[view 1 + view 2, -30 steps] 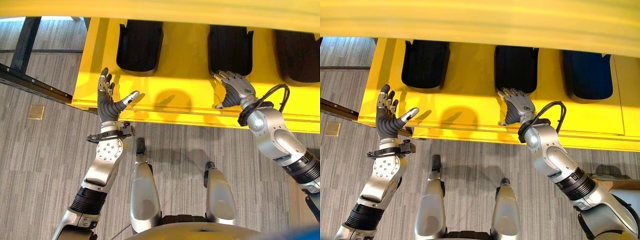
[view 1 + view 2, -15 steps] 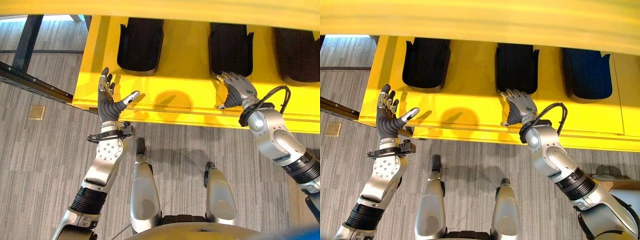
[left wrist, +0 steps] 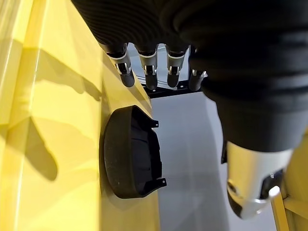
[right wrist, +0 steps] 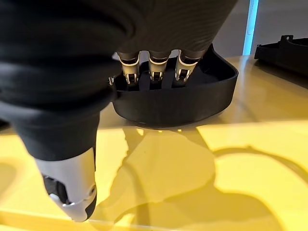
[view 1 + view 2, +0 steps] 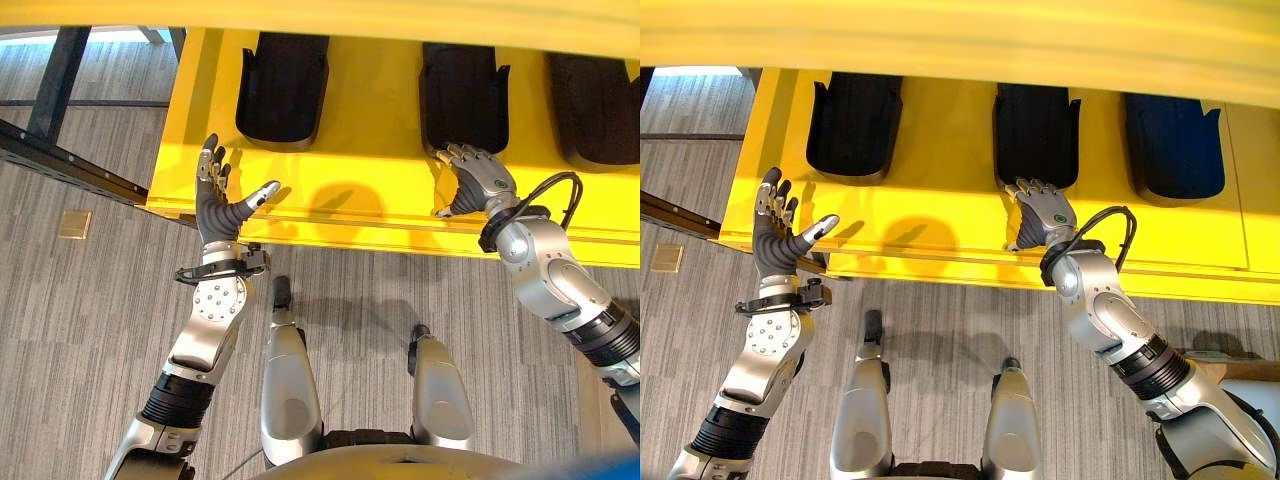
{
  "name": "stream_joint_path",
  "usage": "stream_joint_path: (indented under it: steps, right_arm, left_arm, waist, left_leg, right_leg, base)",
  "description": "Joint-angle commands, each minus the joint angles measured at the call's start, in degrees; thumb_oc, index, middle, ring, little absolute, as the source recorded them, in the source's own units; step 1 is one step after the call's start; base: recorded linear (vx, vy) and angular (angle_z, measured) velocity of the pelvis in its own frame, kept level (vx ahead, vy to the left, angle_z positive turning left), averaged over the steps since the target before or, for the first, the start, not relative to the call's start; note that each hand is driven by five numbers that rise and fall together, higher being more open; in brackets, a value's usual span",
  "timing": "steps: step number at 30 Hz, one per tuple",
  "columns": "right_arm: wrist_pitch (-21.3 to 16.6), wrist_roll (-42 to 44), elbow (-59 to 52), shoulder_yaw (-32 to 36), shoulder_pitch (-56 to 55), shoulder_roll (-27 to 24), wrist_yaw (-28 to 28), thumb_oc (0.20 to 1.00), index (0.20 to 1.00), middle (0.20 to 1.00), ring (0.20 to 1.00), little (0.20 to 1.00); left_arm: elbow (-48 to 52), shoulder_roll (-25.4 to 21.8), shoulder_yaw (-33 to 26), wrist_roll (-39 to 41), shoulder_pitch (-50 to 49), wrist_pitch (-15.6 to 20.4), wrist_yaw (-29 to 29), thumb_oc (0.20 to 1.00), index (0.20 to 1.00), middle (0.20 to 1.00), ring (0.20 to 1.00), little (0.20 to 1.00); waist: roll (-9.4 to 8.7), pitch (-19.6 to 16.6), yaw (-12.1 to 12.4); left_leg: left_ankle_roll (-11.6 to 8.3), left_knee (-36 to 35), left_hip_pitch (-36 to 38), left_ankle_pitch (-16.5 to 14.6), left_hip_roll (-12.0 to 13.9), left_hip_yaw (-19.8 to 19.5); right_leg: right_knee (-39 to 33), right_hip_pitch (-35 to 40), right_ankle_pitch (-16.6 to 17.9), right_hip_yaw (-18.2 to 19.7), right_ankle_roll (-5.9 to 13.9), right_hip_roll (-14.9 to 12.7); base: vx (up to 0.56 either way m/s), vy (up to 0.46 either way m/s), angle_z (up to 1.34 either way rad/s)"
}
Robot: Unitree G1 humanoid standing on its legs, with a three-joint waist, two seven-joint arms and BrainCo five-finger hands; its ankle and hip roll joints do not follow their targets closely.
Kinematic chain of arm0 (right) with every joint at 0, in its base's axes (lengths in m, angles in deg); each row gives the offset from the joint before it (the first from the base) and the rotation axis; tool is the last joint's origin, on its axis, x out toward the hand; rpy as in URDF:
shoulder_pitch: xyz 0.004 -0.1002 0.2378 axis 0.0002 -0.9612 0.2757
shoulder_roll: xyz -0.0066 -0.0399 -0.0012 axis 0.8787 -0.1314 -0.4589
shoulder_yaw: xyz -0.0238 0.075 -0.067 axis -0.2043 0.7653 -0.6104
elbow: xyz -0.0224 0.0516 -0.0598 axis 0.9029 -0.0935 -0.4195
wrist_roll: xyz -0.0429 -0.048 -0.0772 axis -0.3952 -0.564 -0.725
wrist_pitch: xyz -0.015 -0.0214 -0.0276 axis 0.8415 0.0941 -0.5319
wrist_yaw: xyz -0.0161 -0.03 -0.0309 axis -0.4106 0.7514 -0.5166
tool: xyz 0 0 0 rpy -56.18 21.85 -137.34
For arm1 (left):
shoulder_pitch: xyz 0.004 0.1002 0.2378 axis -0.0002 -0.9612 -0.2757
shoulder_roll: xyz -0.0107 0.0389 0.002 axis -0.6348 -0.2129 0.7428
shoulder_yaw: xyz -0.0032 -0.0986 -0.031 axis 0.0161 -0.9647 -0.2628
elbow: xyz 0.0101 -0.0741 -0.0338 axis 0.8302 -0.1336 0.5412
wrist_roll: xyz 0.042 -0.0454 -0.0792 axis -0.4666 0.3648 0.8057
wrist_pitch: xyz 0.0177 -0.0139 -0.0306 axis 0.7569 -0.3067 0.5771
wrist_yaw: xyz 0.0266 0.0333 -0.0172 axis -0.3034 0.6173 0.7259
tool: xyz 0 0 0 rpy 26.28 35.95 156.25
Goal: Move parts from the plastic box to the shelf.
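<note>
From the head views, three black parts lie in a row on the yellow shelf (image 5: pixel 360 130), each with its long axis running from the shelf's front edge toward its back, rounded end nearest the front edge. The right hand (image 5: pixel 478 180) rests at the rounded end of the middle part (image 5: pixel 462 95), fingers relaxed and spread over its rim, holding nothing. The left part (image 5: pixel 282 88) and the right part (image 5: pixel 1175 145) lie untouched. The left hand (image 5: pixel 218 200) hovers at the shelf's front left corner, fingers straight, thumb out, empty.

In the left wrist view, the left hand's fingers (image 3: pixel 147 65) are straight, with the left part (image 3: pixel 130 154) lying past them on the shelf.

In the right wrist view, the right hand's fingers (image 4: pixel 154 67) reach over the near wall of the middle part (image 4: pixel 178 98), uncurled.
</note>
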Motion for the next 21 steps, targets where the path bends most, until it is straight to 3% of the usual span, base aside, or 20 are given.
stream_joint_path:
  steps: [1, 15, 17, 18, 21]
  right_arm:
    - [-0.07, 1.0, -0.05, 1.52, 2.4, 2.15, 0.46, 1.0, 1.0, 1.0, 1.0, 1.0]
    - [-1.29, 1.57, -2.61, 1.9, 1.38, 2.08, 4.77, 1.0, 1.0, 1.0, 1.0, 1.0]
    - [-0.45, -1.67, -2.01, 3.06, 1.15, 3.08, 14.31, 1.0, 1.0, 1.0, 1.0, 1.0]
    - [-0.62, -1.88, -1.91, 3.44, 1.07, 3.25, 15.67, 1.0, 1.0, 1.0, 1.0, 1.0]
    - [-3.36, -2.41, -1.66, 5.76, 0.6, 4.1, 26.68, 1.0, 1.0, 1.0, 1.0, 1.0]
  left_arm:
    - [5.79, -2.53, -0.88, -1.38, 0.63, 1.87, -0.46, 1.0, 1.0, 1.0, 1.0, 1.0]
    - [5.54, -2.43, -0.52, -1.57, 0.62, 2.34, 0.23, 1.0, 1.0, 1.0, 1.0, 1.0]
    - [5.63, -2.05, 0.26, -1.75, 0.92, 1.99, 0.11, 1.0, 1.0, 1.0, 1.0, 1.0]
    - [5.69, -1.99, 0.4, -2.05, 0.96, 1.91, -0.27, 1.0, 1.0, 1.0, 1.0, 1.0]
    - [6.3, -1.8, 1.04, -2.48, 0.94, 2.0, 1.18, 1.0, 1.0, 1.0, 1.0, 1.0]
  waist:
    - [-1.93, -1.96, -0.39]
    - [-2.19, -2.17, -0.59]
    - [-1.86, -2.24, -0.75]
    - [-1.8, -2.23, -0.8]
    - [-1.25, -2.21, -0.98]
  left_leg:
    - [-1.57, 4.36, 6.35, -9.54, -1.13, 1.29]
    - [-1.33, 4.49, 6.65, -9.91, -1.21, 1.45]
    - [-1.25, 4.44, 6.68, -10.04, -1.33, 1.45]
    - [-1.23, 4.45, 6.66, -10.07, -1.36, 1.44]
    - [-1.12, 4.48, 6.63, -10.26, -1.71, 1.28]
  right_leg:
    - [1.42, 0.46, 1.0, -0.47, -4.84, 2.36]
    - [1.12, 0.66, 1.19, -0.29, -4.83, 2.57]
    - [0.98, 0.67, 1.23, -0.22, -4.84, 2.64]
    - [0.94, 0.66, 1.27, -0.18, -4.86, 2.65]
    - [0.83, 0.6, 1.43, 0.0, -4.97, 2.8]
  base:
    - [0.0, 0.0, 0.0]
    - [0.0, 0.0, 0.0]
    - [0.0, 0.0, 0.0]
    - [0.0, 0.0, 0.0]
    - [0.0, 0.022, 0.0]
